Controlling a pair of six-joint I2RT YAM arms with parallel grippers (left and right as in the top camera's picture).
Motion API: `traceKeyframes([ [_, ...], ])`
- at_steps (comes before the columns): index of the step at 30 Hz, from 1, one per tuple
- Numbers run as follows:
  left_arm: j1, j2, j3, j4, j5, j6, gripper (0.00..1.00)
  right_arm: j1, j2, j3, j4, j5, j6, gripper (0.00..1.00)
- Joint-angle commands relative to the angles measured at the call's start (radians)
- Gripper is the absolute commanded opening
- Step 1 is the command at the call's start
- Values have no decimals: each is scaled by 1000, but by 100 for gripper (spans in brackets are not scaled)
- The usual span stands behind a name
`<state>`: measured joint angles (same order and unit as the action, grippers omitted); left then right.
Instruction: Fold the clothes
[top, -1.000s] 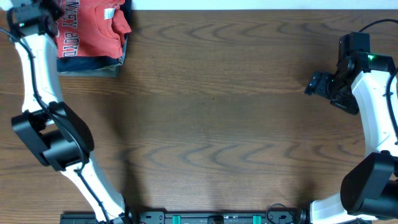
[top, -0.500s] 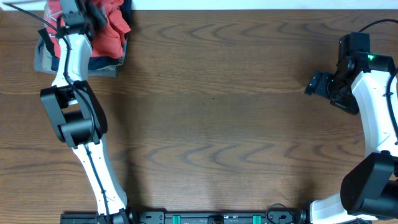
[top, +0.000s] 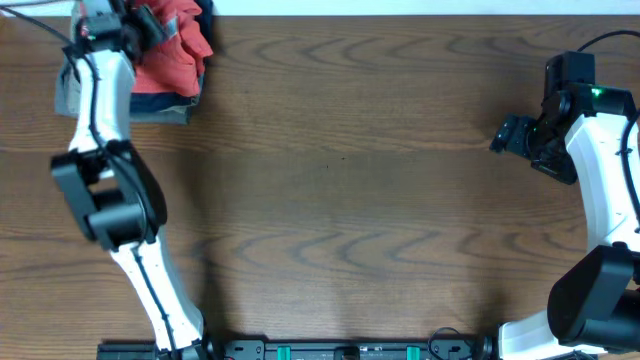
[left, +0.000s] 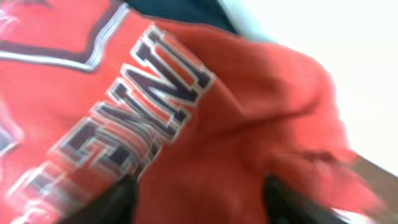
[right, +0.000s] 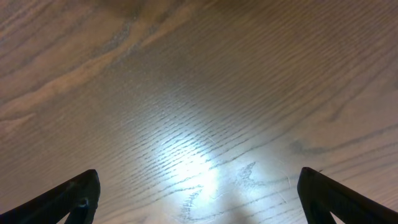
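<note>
Red T-shirt (top: 175, 50) crumpled on dark folded pile (top: 165, 102), far left corner of bench (top: 350, 200). My left end effector (left: 199, 194), fingers spread, right over it, lettering diagonal. My right end effector (right: 199, 199), spread, well apart across bench; left arm nearer.

The T-shirt (top: 178, 55) at the far left is orange-red, its block lettering (left: 155, 93) dark navy edged in white. Beneath it lie a navy garment (top: 165, 100) and a grey garment (top: 64, 95). The table (top: 350, 170) is dark brown with wavy wood grain. My arms (top: 600, 170) are white and black.
</note>
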<state>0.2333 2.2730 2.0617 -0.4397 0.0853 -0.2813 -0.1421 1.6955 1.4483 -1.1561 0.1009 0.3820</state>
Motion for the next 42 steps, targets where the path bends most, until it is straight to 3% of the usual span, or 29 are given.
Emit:
traceKeyframes([
  [1, 8, -179, 8, -97, 56, -47, 98, -1, -8, 9, 0, 0, -9, 99],
  [9, 4, -389, 8, -586, 170, -40, 97, -1, -8, 9, 0, 0, -9, 99],
  [16, -80, -520, -60, -863, 169, 106, 98, -1, -8, 9, 0, 0, -9, 99],
  [20, -155, -656, -180, -859, 169, 114, 98, -1, -8, 9, 0, 0, -9, 99],
  [26, -318, -1008, -478, -750, 169, 100, 98, -1, -8, 9, 1, 0, -9, 99],
  [32, -462, -1297, -706, -774, 169, 7, 98, -1, -8, 9, 0, 0, -9, 99],
  [42, -499, -1521, -795, -847, 169, -28, 98, -1, -8, 9, 0, 0, -9, 99],
])
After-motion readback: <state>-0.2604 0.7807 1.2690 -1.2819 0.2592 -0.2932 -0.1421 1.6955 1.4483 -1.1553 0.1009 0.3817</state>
